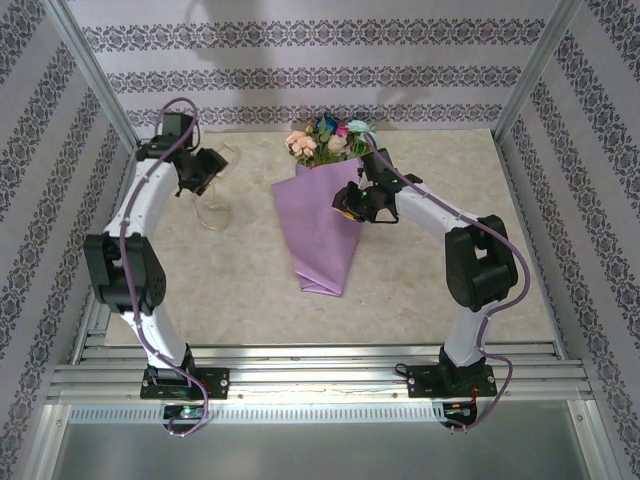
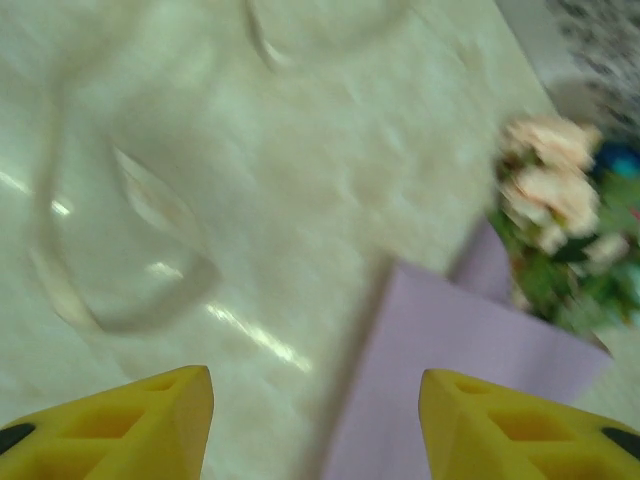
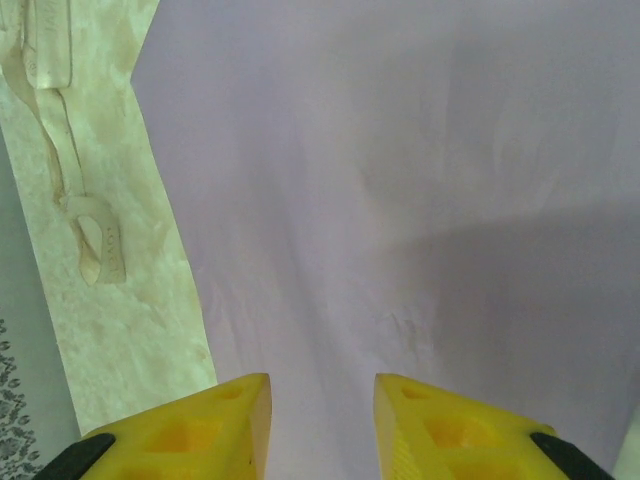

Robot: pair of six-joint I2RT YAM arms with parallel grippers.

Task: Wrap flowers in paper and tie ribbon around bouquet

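The bouquet lies flat mid-table as a lilac paper (image 1: 320, 225) cone, narrow end toward the arms. The flowers (image 1: 330, 138), pink, peach, blue and teal, stick out of its far end. The cream ribbon (image 1: 214, 207) lies loosely looped on the table left of the cone. My left gripper (image 1: 208, 172) hangs over the ribbon's far end; in its wrist view it (image 2: 315, 378) is open and holds nothing, with a ribbon loop (image 2: 110, 290) to the left and paper (image 2: 450, 370) and blooms (image 2: 555, 200) to the right. My right gripper (image 1: 347, 205) hovers over the cone's upper right part, and it (image 3: 320, 382) is open above bare paper (image 3: 400, 180).
The marble-look tabletop (image 1: 450, 180) is walled by patterned panels on three sides. A metal rail frame (image 1: 320, 375) runs along the near edge by the arm bases. In the right wrist view the ribbon (image 3: 85, 225) lies on the table left of the paper's edge.
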